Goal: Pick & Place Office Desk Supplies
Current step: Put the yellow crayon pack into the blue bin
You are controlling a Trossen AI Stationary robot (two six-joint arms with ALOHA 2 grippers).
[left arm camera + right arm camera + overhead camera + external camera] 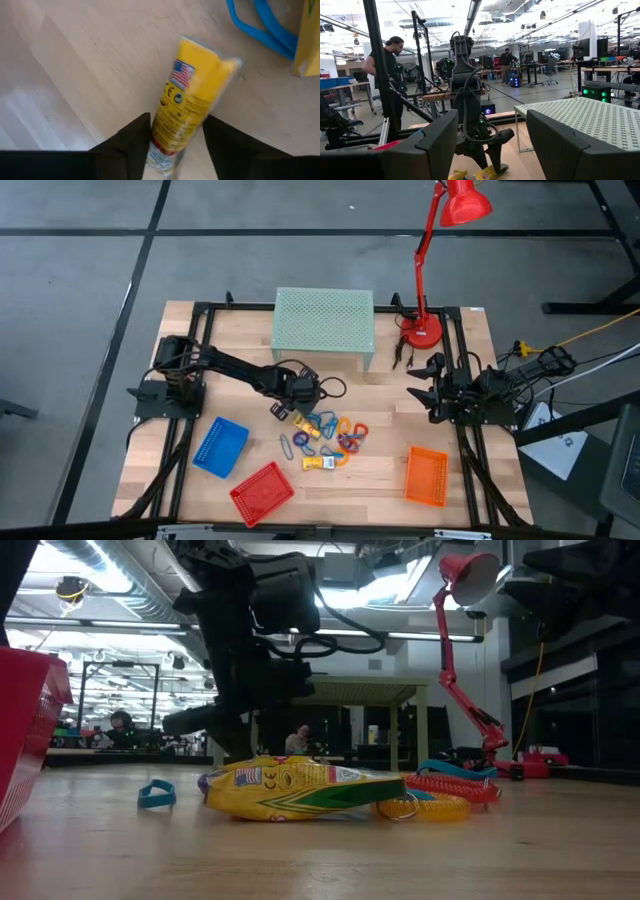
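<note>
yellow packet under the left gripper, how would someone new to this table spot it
Find the pale green perforated stand at the table's back edge, then the heap of coloured clips in front of it. The yellow packet lies at that heap's left end, between the left gripper's fingers, printed with a small flag.

The pale wooden table (390,465) stands on a grey floor (70,300) crossed by dark lines. A tall red desk lamp (440,240) rises from the table's far right corner, beside a pale green perforated stand (323,320). Beyond the table lies a large open workshop with bright strip lights (472,10) and exposed ducts overhead. Workbenches (612,70) and dark metal frames (375,65) fill the room. A person (385,62) stands near one frame, another (506,62) farther back.
</note>
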